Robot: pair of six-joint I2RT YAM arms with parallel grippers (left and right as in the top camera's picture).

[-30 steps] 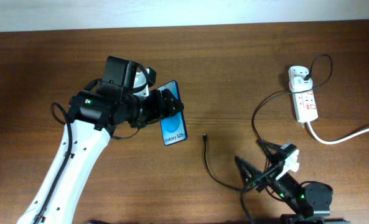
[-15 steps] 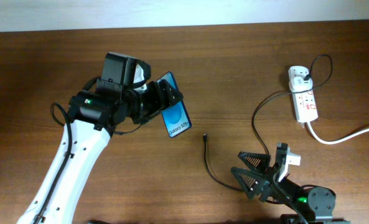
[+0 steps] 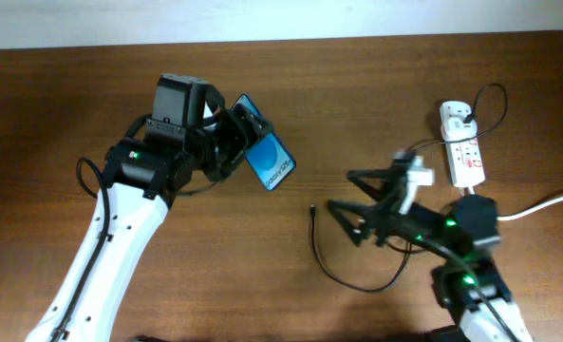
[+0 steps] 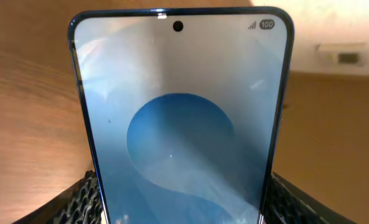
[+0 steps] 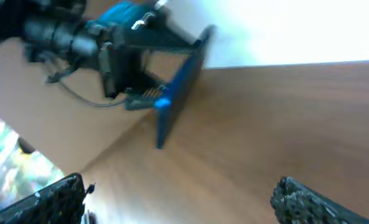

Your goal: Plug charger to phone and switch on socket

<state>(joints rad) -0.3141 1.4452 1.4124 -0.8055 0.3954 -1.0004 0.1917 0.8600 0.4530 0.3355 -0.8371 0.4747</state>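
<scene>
My left gripper [image 3: 244, 140] is shut on the phone [image 3: 266, 156], holding it tilted above the table; its blue screen fills the left wrist view [image 4: 181, 124]. The phone also shows edge-on in the right wrist view [image 5: 178, 93]. My right gripper [image 3: 343, 204] is open and empty, pointing left just right of the connector tip [image 3: 313, 210] of the thin black charger cable [image 3: 357, 282]. The cable runs back to a white plug adapter [image 3: 457, 115] seated in the white socket strip [image 3: 464, 147] at the right.
A thick white cord [image 3: 533, 204] leaves the strip toward the right edge. The brown wooden table [image 3: 376, 85] ends at a white wall along the top. My left arm [image 3: 110, 237] crosses the lower left.
The left gripper has lifted and tilted the phone up and to the right. The right arm has swung up from the bottom edge and reached left toward the cable tip.
</scene>
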